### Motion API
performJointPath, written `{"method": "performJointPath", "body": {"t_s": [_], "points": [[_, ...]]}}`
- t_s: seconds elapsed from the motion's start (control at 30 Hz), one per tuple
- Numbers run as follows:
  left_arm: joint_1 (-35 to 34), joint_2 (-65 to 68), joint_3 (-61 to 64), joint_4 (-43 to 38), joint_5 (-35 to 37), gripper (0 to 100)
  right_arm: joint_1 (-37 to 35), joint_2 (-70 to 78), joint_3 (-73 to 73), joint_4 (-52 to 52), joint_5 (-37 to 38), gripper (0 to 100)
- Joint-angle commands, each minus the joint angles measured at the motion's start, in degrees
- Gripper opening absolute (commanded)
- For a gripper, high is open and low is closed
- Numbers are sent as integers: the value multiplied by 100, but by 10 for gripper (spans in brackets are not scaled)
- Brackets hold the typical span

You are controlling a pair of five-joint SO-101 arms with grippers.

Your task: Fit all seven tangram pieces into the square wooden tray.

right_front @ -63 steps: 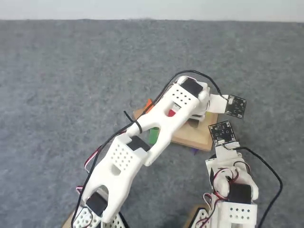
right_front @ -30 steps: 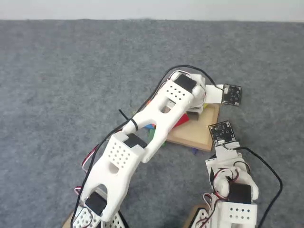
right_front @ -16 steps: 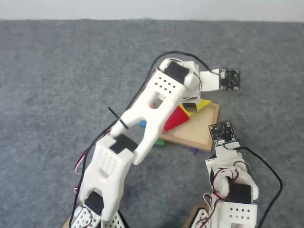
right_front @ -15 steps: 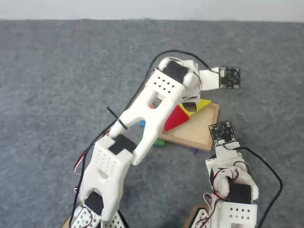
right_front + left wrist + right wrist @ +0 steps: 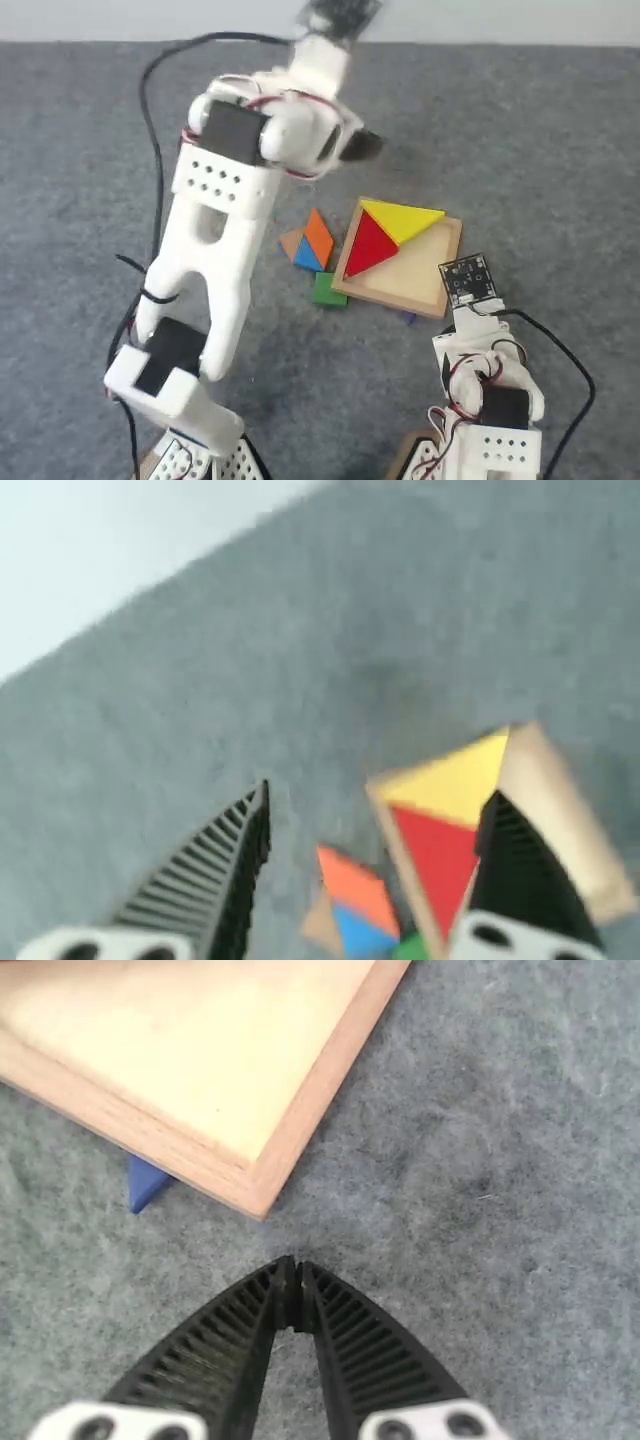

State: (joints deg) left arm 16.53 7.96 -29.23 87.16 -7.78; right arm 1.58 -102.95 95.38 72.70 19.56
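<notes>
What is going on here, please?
This robot is doing a tangram. A yellow triangle and a red triangle lie in the wooden tray; an orange piece, a blue piece, a tan piece and a green piece lie on the carpet beside it. The left gripper hangs open above; the right gripper is shut near the tray.

Smooth matt wood tray (image 5: 200, 1050) w/ rough, fuzzy carpet (image 5: 500, 1160).

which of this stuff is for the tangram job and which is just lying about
For the job: wooden tray; yellow triangle and red triangle in it; orange piece, blue piece, tan piece and green piece beside it; dark blue piece at its edge.
Just there: grey carpet; black cable.
</notes>
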Motion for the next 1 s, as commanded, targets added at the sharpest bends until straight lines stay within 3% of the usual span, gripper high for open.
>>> {"method": "performJointPath", "body": {"t_s": [0.0,0.07,0.17,0.27,0.33,0.7,0.97], "points": [[-202,-352,1481,-800,440,315,-31,-110,105,75,-9,8],[-448,-422,2325,-1776,932,315,-31,-110,105,75,-9,8],[-571,-677,3767,-3631,1073,315,-31,-110,105,75,-9,8],[-281,-738,5059,-5231,1081,314,-31,-110,105,75,-9,8],[-79,-598,5429,-5776,1064,313,-31,-110,105,75,-9,8],[-35,1345,3969,-5714,1354,312,-31,-110,105,75,-9,8],[-352,1574,3697,-5635,1530,312,-31,-110,105,75,-9,8]]}}
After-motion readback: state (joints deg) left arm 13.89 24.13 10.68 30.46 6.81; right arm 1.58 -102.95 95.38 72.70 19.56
